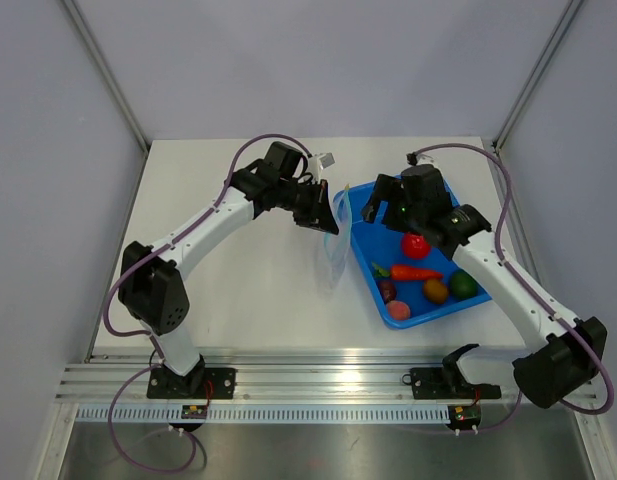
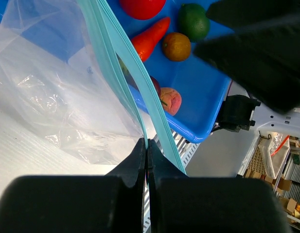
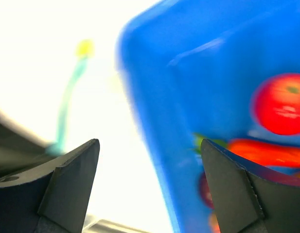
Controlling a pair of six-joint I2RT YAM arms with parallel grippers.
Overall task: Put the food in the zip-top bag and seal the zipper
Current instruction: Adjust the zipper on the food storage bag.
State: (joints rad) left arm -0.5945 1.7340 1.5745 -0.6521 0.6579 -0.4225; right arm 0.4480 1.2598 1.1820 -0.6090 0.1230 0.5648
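Note:
My left gripper (image 1: 323,205) is shut on one lip of the teal zipper (image 2: 115,63) and holds the clear zip-top bag (image 1: 334,245) up beside the blue tray's left edge. In the left wrist view the pinch (image 2: 147,141) is on the strip and the bag (image 2: 52,87) hangs left of it. The food lies in the tray: red round (image 1: 415,245), carrot (image 1: 416,272), green round (image 1: 464,284), brown round (image 1: 435,291), purple round (image 1: 387,291) and pink round (image 1: 399,310). My right gripper (image 1: 373,207) is open and empty above the tray's far left corner; it shows in its own view (image 3: 150,141).
The rigid blue tray (image 1: 360,225) sits right of centre, also in the left wrist view (image 2: 208,97) and the right wrist view (image 3: 188,73). An aluminium rail (image 1: 318,382) runs along the near table edge. Frame posts stand at the back corners.

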